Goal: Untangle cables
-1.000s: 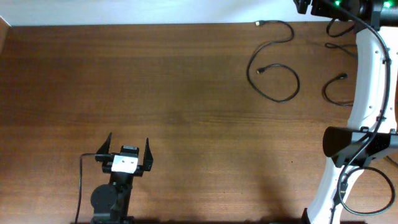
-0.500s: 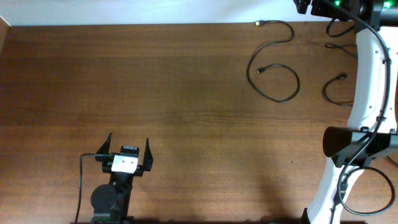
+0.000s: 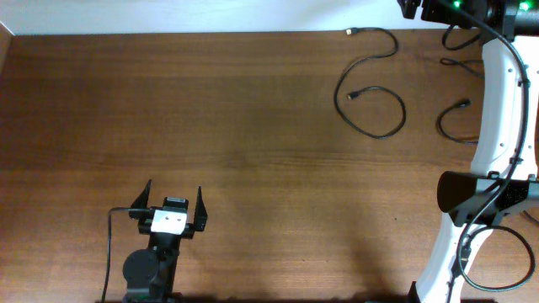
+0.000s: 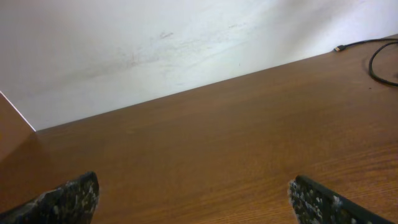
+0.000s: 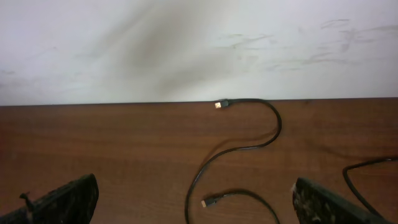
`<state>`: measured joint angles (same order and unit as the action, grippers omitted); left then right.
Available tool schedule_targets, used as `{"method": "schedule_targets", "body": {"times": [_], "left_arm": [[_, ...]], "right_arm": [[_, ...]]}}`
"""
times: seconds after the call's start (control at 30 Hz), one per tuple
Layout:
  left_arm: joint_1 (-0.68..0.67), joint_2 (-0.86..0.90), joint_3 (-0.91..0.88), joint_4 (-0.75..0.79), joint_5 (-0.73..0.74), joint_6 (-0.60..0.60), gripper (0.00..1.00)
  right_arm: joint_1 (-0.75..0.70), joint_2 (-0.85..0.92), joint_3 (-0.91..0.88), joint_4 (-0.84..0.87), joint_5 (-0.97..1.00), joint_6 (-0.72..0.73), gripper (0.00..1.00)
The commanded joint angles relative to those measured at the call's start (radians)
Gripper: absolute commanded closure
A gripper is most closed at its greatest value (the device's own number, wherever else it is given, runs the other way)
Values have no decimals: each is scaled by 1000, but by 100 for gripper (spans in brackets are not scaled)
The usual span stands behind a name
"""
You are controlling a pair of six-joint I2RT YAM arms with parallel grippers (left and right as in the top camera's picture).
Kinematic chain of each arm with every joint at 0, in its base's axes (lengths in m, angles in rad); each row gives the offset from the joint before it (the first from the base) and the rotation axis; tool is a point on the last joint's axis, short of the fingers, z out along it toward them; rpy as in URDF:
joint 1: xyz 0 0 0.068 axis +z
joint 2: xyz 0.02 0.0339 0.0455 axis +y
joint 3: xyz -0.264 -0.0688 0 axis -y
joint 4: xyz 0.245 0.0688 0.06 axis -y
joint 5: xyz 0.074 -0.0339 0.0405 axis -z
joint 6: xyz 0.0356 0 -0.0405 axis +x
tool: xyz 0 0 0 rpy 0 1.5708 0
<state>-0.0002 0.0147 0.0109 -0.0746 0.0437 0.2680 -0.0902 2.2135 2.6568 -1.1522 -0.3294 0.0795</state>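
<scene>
At the far right end of the table [image 3: 253,126] you've got the cables lying loose, none of them held. The long cable [image 3: 370,130] starts at a gold-tipped plug [image 3: 348,32] right by the back edge. It swings right, curves back left, then makes one big open loop that curls in to a second plug [image 3: 351,95]. Just right of it, a shorter cable [image 3: 444,126] with a small plug [image 3: 463,104] bends toward the right arm [image 3: 497,109]. That arm hides the rest in the overhead view, so you can't tell where it ends. The two cables lie apart and don't cross where visible.

Your left gripper [image 3: 174,202] sits near the front left, well apart from every cord. Its fingers are spread wide with nothing between them. The left wrist view shows both fingertips [image 4: 74,196] low in the corners over bare wood, with the gold-tipped plug far off at upper right.

Your right gripper [image 5: 195,183] is over the back right corner, also spread wide and empty. Its wrist view faces the white wall [image 5: 186,50]. There the long cable's curve runs down between the fingertips, and another cord enters at the right edge.
</scene>
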Motion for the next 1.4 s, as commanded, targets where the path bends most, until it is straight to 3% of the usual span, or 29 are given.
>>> {"method": "schedule_targets", "body": {"times": [0.0,0.57,1.07,1.23,1.37], "left_arm": [[4,-10,-2,-9,-14,-13,1],[4,-10,-2,-9,-14,-13,1],[4,-10,-2,-9,-14,-14,1],[4,-10,-2,-9,-14,-13,1],[4,-10,-2,-9,-14,-13,1]], "right_arm": [[5,0,-6,0,5,4,1],[5,-14,-6,3,110,3,1],[5,-261,-12,-116,242,3,1],[5,-366,-109,-74,252,4,1],[5,-503,-321,43,252,4,1]]}}
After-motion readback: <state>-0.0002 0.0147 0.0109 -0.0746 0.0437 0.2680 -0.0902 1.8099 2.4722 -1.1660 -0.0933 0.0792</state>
